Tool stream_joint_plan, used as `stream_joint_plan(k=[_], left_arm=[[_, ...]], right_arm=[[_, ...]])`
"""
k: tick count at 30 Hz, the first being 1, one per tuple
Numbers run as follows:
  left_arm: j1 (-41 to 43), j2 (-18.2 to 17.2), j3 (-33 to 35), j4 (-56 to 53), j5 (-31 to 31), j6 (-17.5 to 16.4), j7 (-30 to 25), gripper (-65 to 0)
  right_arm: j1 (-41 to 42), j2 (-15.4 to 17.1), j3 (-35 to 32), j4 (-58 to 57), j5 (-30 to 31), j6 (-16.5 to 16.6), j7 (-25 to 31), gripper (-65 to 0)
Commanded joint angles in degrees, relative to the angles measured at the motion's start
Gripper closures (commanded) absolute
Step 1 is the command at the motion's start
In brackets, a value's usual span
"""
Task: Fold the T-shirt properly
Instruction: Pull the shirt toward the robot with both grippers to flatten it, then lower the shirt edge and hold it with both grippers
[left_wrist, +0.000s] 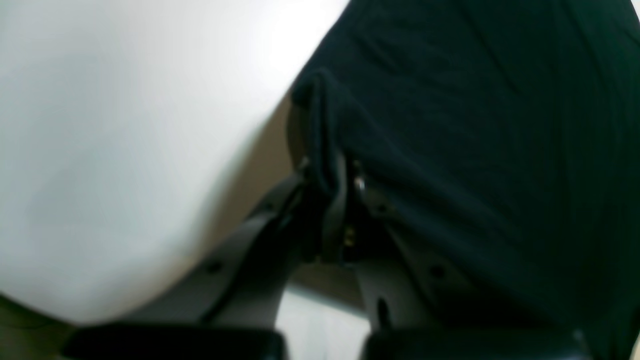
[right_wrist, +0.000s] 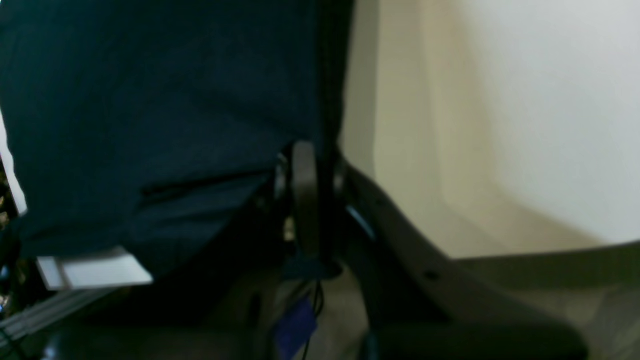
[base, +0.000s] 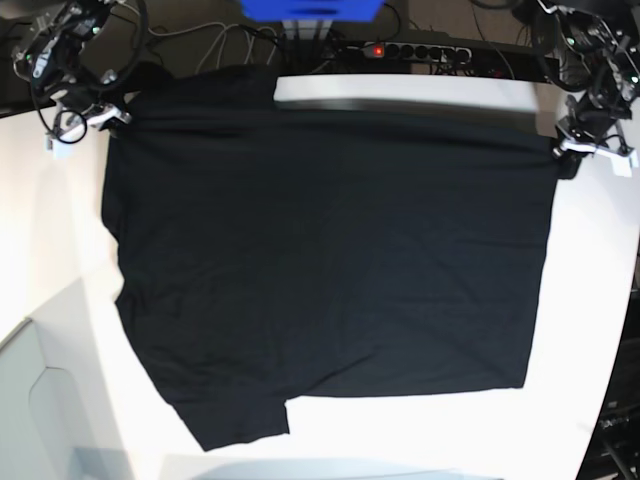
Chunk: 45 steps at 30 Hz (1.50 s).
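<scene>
Basically, white table (base: 590, 330) carries the black T-shirt (base: 330, 260), spread across mid-frame. Soft, light, will sag; corners are the hold points. Left gripper (base: 566, 152) and right gripper (base: 108, 120) both clamp its top corners.

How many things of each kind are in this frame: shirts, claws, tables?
T-shirt: 1, black
Claws: 2, left claw and right claw, each shut on the T-shirt
Table: 1, white
Total: 4

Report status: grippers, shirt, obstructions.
Left gripper and right gripper both shut on T-shirt corners. Shirt stretched between them, plain side up, unfolded. No obstructions seen on the table.
</scene>
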Motion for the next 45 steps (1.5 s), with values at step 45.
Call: stream_joint_plan(k=[45], left_arm=[[-8.3, 5.5, 0.4, 11.3, 6.9, 0.6, -0.4, -0.1]], right_arm=[[12.2, 0.9, -0.1, 0.6, 3.6, -0.3, -0.7, 0.0]])
